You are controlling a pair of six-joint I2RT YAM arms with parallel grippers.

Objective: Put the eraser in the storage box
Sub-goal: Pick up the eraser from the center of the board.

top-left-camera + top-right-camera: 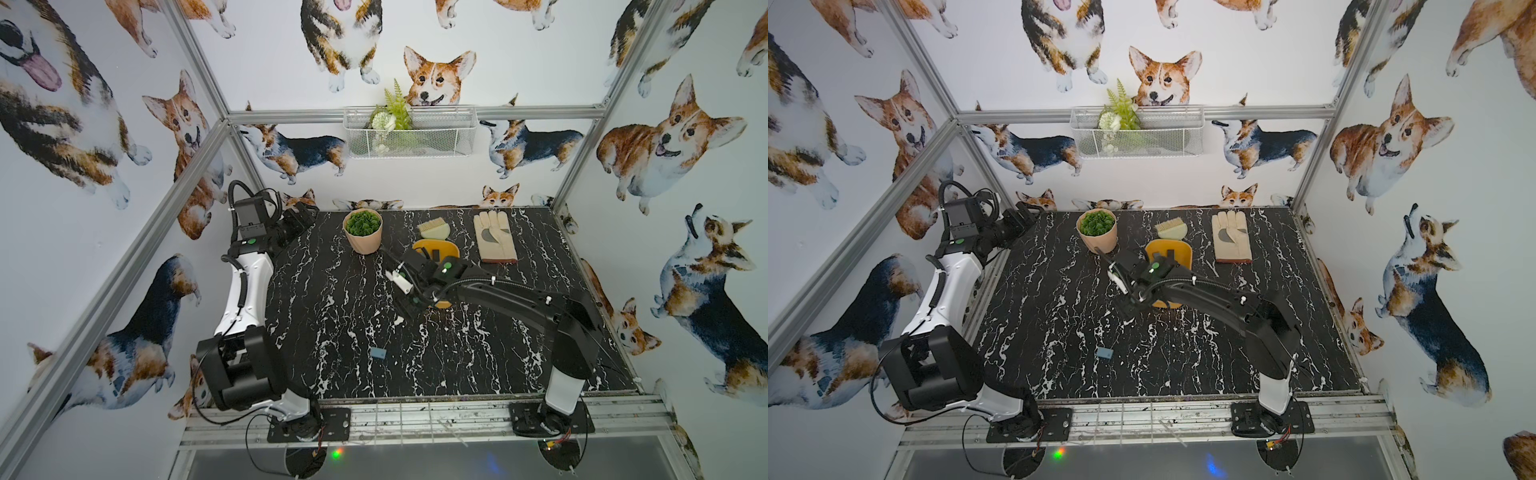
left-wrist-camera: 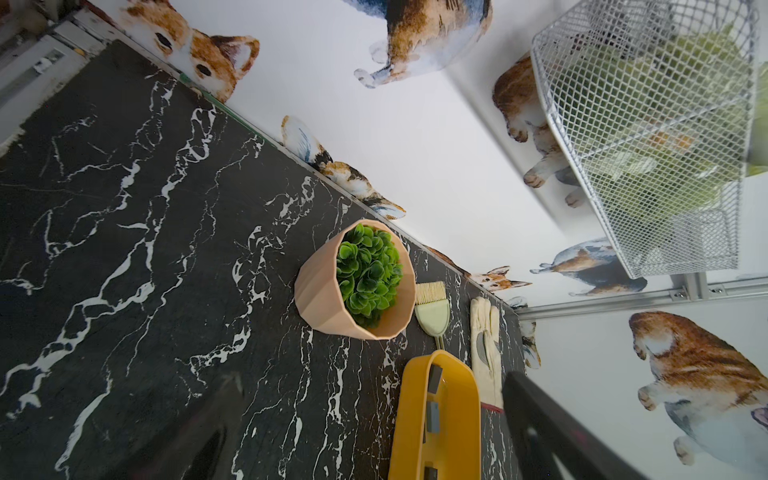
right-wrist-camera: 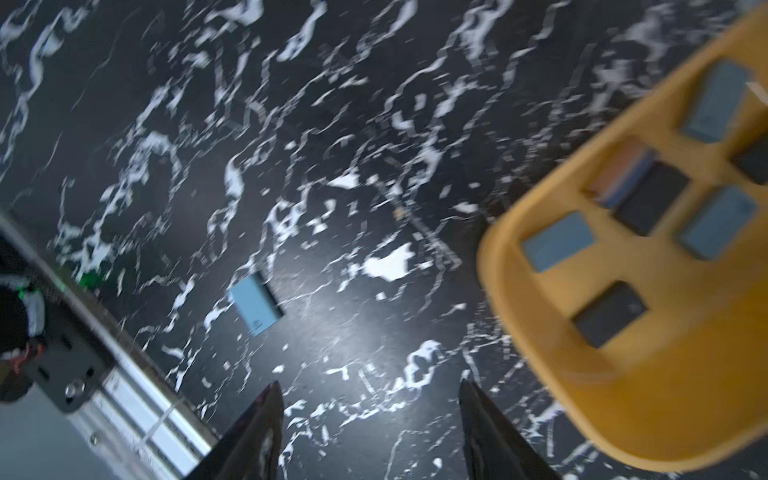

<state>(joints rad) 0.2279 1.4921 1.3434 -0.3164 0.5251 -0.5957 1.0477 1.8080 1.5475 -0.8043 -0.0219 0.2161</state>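
Note:
A small blue eraser (image 1: 379, 353) (image 1: 1104, 353) lies alone on the black marble table toward the front; the right wrist view shows the eraser (image 3: 256, 306) ahead of the fingers. The mustard-yellow storage box (image 1: 454, 249) (image 1: 1185, 254) (image 2: 409, 415) (image 3: 681, 374) sits behind the right arm, holding several blue and black erasers (image 3: 557, 241). My right gripper (image 1: 405, 309) (image 3: 370, 386) hangs open and empty above the bare table, just beside the box's near end. My left gripper (image 1: 305, 216) (image 2: 374, 386) stands wide open and empty at the back left.
A pink plant pot (image 1: 362, 231), a small brush (image 1: 432, 230) and a work glove (image 1: 494, 237) line the back of the table. A white wire basket (image 1: 409, 131) hangs on the back wall. A metal rail (image 1: 415, 415) runs along the front edge.

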